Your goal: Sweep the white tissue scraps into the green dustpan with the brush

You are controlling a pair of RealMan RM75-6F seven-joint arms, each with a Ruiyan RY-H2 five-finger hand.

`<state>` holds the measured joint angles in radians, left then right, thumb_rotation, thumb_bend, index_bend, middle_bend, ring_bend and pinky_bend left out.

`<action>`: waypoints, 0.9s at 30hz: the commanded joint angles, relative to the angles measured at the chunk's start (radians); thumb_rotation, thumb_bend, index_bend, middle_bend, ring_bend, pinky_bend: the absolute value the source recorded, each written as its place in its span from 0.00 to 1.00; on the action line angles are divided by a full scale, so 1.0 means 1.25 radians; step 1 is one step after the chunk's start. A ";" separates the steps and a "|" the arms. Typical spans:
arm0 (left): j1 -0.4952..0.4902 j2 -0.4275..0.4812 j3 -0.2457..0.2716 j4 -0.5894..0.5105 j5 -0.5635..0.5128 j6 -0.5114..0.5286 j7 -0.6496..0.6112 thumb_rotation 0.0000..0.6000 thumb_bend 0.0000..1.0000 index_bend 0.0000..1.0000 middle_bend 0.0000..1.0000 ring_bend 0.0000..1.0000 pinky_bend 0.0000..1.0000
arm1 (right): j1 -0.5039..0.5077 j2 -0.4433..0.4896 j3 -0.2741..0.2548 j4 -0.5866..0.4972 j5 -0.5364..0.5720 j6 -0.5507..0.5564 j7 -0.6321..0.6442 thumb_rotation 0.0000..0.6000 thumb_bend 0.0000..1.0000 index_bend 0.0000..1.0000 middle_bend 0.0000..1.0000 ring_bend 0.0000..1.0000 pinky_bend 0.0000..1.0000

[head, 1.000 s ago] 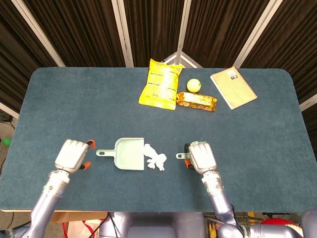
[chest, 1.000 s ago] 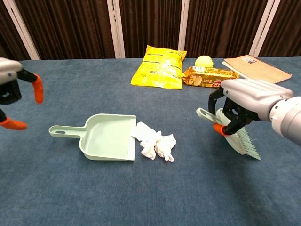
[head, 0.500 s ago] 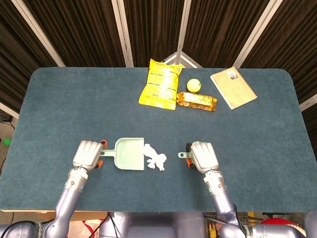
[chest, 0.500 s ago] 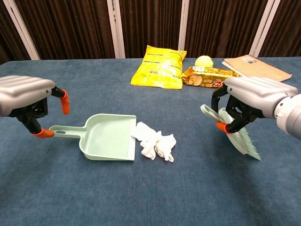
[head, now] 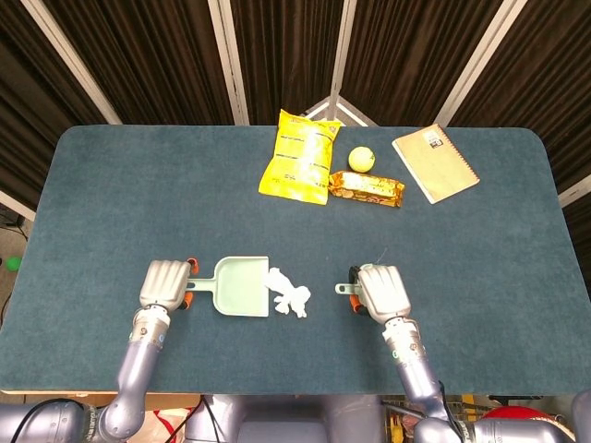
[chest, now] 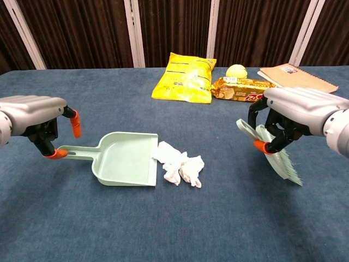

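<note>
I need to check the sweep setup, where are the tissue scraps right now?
In both views the white tissue scraps lie near the table's front centre, at the green dustpan's open mouth, left of the brush.

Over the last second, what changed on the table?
The left hand swept in from the left to the dustpan handle, fingers around it but not clearly closed. The right hand, holding the brush, edged slightly right. Tissue scraps stayed put.
</note>
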<state>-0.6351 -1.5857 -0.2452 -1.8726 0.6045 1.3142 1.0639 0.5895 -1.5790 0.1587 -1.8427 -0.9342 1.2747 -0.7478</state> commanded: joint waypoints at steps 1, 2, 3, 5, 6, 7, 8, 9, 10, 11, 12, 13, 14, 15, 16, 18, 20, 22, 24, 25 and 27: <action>-0.019 -0.018 -0.003 0.019 -0.027 0.009 0.004 1.00 0.44 0.38 1.00 1.00 1.00 | 0.000 -0.002 -0.003 0.004 0.000 0.000 0.002 1.00 0.43 0.74 0.90 0.92 0.88; -0.022 -0.022 -0.002 0.023 -0.031 0.010 0.002 1.00 0.44 0.38 1.00 1.00 1.00 | 0.000 -0.002 -0.004 0.004 -0.001 0.000 0.003 1.00 0.43 0.74 0.90 0.92 0.88; -0.025 -0.025 0.000 0.028 -0.034 0.011 0.001 1.00 0.44 0.38 1.00 1.00 1.00 | 0.001 -0.003 -0.005 0.005 -0.001 0.000 0.003 1.00 0.43 0.74 0.90 0.92 0.88; -0.030 -0.032 0.006 0.037 -0.037 0.013 -0.002 1.00 0.44 0.39 1.00 1.00 1.00 | 0.001 -0.003 -0.006 0.005 -0.002 0.000 0.004 1.00 0.43 0.74 0.90 0.92 0.88; -0.033 -0.035 0.008 0.042 -0.038 0.014 -0.005 1.00 0.44 0.39 1.00 1.00 1.00 | 0.001 -0.003 -0.007 0.006 -0.002 0.000 0.005 1.00 0.43 0.74 0.90 0.92 0.88; -0.034 -0.037 0.009 0.045 -0.039 0.014 -0.007 1.00 0.44 0.39 1.00 1.00 1.00 | 0.001 -0.004 -0.007 0.006 -0.002 0.000 0.005 1.00 0.43 0.74 0.90 0.92 0.88; -0.036 -0.040 0.010 0.049 -0.039 0.014 -0.011 1.00 0.44 0.39 1.00 1.00 1.00 | 0.001 -0.004 -0.008 0.006 -0.002 0.000 0.005 1.00 0.43 0.74 0.90 0.92 0.88; -0.038 -0.043 0.012 0.053 -0.040 0.014 -0.014 1.00 0.44 0.39 1.00 1.00 1.00 | 0.001 -0.004 -0.009 0.006 -0.003 0.000 0.005 1.00 0.43 0.74 0.90 0.92 0.88; -0.040 -0.045 0.014 0.056 -0.041 0.014 -0.014 1.00 0.44 0.39 1.00 1.00 1.00 | 0.002 -0.003 -0.008 0.006 -0.003 0.000 0.006 1.00 0.43 0.74 0.90 0.92 0.88; -0.041 -0.047 0.015 0.060 -0.042 0.014 -0.015 1.00 0.44 0.39 1.00 1.00 1.00 | 0.002 -0.003 -0.007 0.006 -0.002 -0.001 0.006 1.00 0.43 0.74 0.90 0.92 0.88; -0.044 -0.050 0.018 0.065 -0.043 0.014 -0.015 1.00 0.44 0.40 1.00 1.00 1.00 | 0.003 -0.002 -0.007 0.005 -0.002 -0.002 0.007 1.00 0.43 0.74 0.90 0.92 0.88; -0.046 -0.053 0.020 0.068 -0.045 0.015 -0.016 1.00 0.44 0.40 1.00 1.00 1.00 | 0.003 -0.002 -0.007 0.005 -0.001 -0.003 0.008 1.00 0.43 0.74 0.90 0.92 0.88; -0.047 -0.055 0.022 0.072 -0.046 0.015 -0.018 1.00 0.44 0.40 1.00 1.00 1.00 | 0.004 -0.002 -0.007 0.004 -0.001 -0.003 0.007 1.00 0.43 0.74 0.90 0.92 0.88; -0.048 -0.057 0.024 0.074 -0.046 0.015 -0.019 1.00 0.44 0.41 1.00 1.00 1.00 | 0.004 -0.002 -0.008 0.004 -0.001 -0.003 0.007 1.00 0.43 0.74 0.90 0.92 0.88; -0.050 -0.059 0.026 0.077 -0.047 0.015 -0.021 1.00 0.44 0.41 1.00 1.00 1.00 | 0.004 -0.002 -0.009 0.004 -0.001 -0.003 0.006 1.00 0.43 0.74 0.90 0.92 0.88; -0.052 -0.061 0.030 0.081 -0.047 0.016 -0.024 1.00 0.44 0.43 1.00 1.00 1.00 | 0.005 -0.002 -0.010 0.004 -0.001 -0.003 0.006 1.00 0.43 0.74 0.90 0.92 0.88; -0.054 -0.063 0.035 0.086 -0.048 0.017 -0.026 1.00 0.45 0.47 1.00 1.00 1.00 | 0.005 -0.002 -0.011 0.004 -0.001 -0.002 0.006 1.00 0.43 0.74 0.90 0.92 0.88; -0.056 -0.064 0.038 0.089 -0.046 0.018 -0.029 1.00 0.50 0.55 1.00 1.00 1.00 | 0.005 -0.003 -0.012 0.004 -0.001 -0.002 0.006 1.00 0.43 0.74 0.90 0.92 0.88; -0.057 -0.065 0.041 0.090 -0.043 0.019 -0.033 1.00 0.54 0.61 1.00 1.00 1.00 | 0.005 -0.003 -0.013 0.000 -0.002 0.001 0.004 1.00 0.43 0.74 0.90 0.92 0.88; -0.058 -0.065 0.041 0.089 -0.039 0.021 -0.036 1.00 0.55 0.64 1.00 1.00 1.00 | 0.005 -0.004 -0.014 0.000 -0.001 0.000 0.004 1.00 0.43 0.74 0.90 0.92 0.88; -0.060 -0.065 0.043 0.088 -0.028 0.024 -0.041 1.00 0.57 0.68 1.00 1.00 1.00 | 0.006 -0.007 -0.014 -0.001 0.000 0.001 0.004 1.00 0.43 0.74 0.90 0.92 0.88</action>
<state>-0.7088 -1.6670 -0.1927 -1.7620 0.5641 1.3422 1.0154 0.5963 -1.5863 0.1414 -1.8427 -0.9348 1.2755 -0.7427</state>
